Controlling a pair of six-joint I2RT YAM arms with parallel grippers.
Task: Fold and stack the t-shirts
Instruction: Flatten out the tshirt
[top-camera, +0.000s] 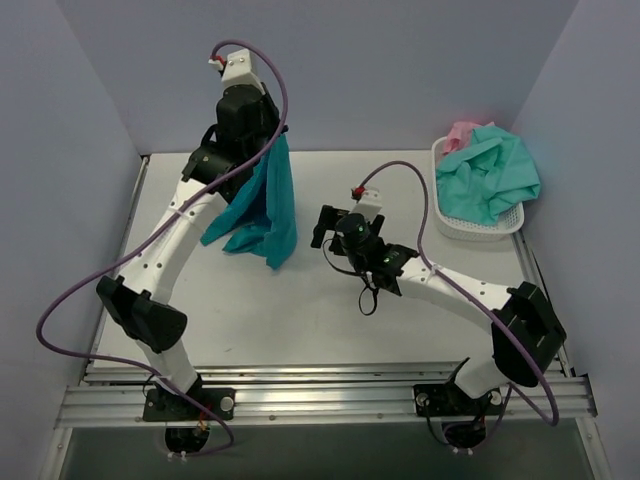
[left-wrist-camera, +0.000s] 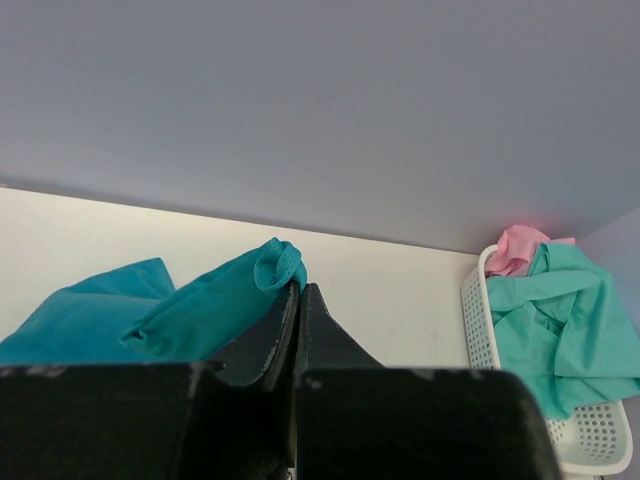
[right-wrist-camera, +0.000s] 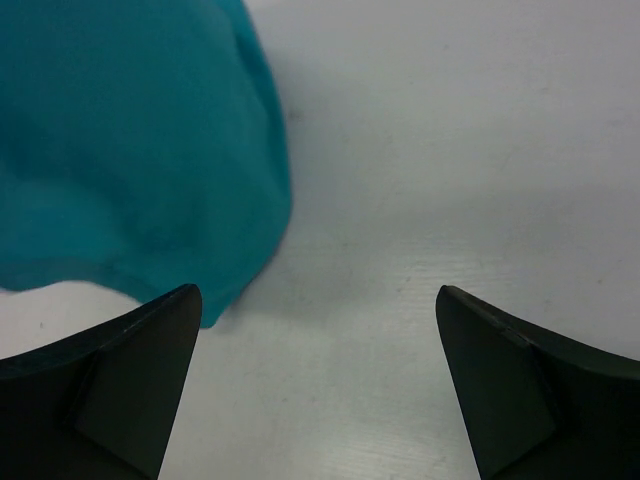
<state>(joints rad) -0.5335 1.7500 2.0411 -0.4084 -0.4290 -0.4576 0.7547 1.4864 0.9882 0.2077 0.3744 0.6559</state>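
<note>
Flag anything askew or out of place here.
Nothing damaged. The deep teal-blue cloth t-shirt hangs bunched from the shut left gripper; the crumpled mint-green t-shirt overhangs the rim of the white perforated plastic basket, beside a pink t-shirt.

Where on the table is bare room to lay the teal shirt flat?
The table is bare across the near middle, in front of the hanging teal shirt, and beyond the right gripper. The basket crowds the back right corner.

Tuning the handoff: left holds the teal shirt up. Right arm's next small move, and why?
Probably ease the right gripper toward the teal shirt's hanging lower edge: the left gripper is shut on a bunched bit, the cloth dangles unspread, and the right jaws stand open beside it.
</note>
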